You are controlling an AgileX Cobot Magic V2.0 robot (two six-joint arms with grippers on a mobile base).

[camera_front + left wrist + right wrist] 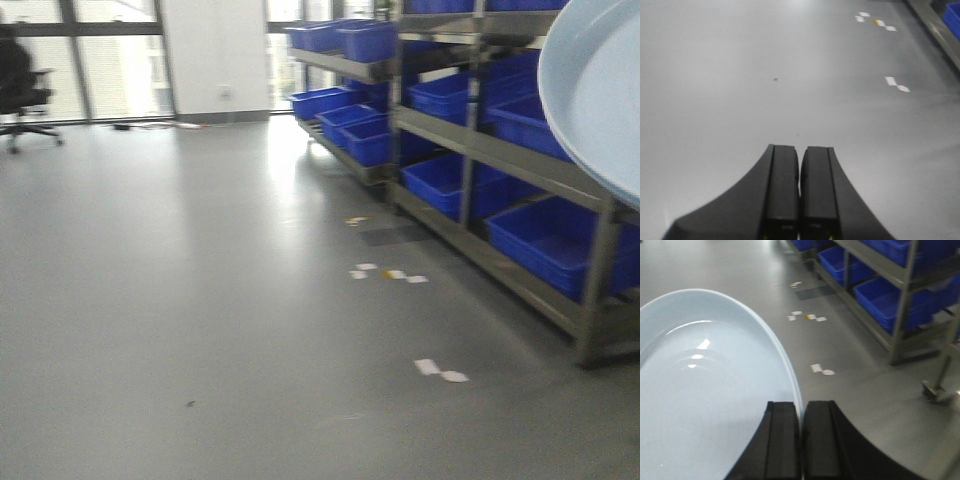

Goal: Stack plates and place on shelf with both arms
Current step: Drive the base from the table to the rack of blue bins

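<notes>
My right gripper (pixel 801 407) is shut on the rim of a large pale blue-white plate (pixel 705 390), held up above the floor; the plate fills the left of the right wrist view. Its edge also shows at the upper right of the front view (pixel 600 90), in front of the shelf. I cannot tell whether one plate or two stacked plates are held. My left gripper (pixel 800 152) is shut and empty, hanging over bare grey floor. No arm shows in the front view.
A grey metal shelf rack (pixel 470 150) with several blue bins (pixel 550 240) runs along the right. White tape marks (pixel 440 370) lie on the floor. A castor wheel (pixel 932 390) stands at the right. An office chair (pixel 20 85) stands far left by the windows.
</notes>
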